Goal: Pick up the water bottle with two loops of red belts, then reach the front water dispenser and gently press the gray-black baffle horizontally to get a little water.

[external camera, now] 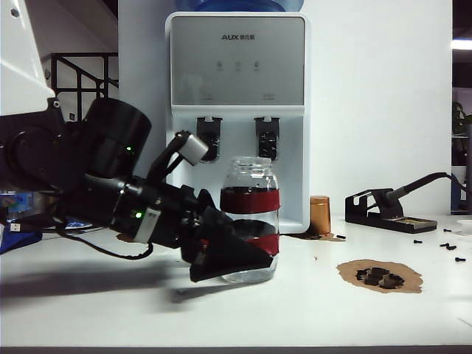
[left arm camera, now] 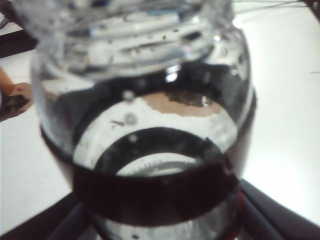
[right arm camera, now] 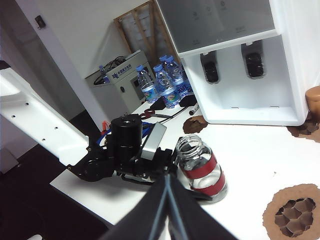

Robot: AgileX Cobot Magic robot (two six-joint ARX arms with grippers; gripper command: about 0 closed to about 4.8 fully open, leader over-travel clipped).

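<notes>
A: What's the biggest thing in view?

B: The water dispenser (external camera: 237, 110), white with a grey upper panel, standing at the back edge of the tabletop (external camera: 110, 302). The gray-black baffle (external camera: 209, 138) hangs under that panel, the left one of two taps.

A: And the arms?

B: The left arm reaches in low from the left edge of the tabletop. Its left end effector (external camera: 247, 251) sits around the lower part of the water bottle (external camera: 250, 217), dark fingers (left arm camera: 280, 212) on either side of the glass. Whether they already press on it or stand just off it, I cannot tell.

A: Where is the bottle itself?

B: Upright on the tabletop, in front of the dispenser and near the middle, uncapped, two red bands around its body.

A: The right end effector (right arm camera: 167, 187)?

B: Raised above the near edge, its two dark fingers meeting at the tips, clenched on nothing.

A: Anything smaller?

B: A copper-coloured cup (external camera: 319, 215) beside the dispenser's right foot, and a brown patch with dark pieces (external camera: 380, 276) toward the right edge.
</notes>
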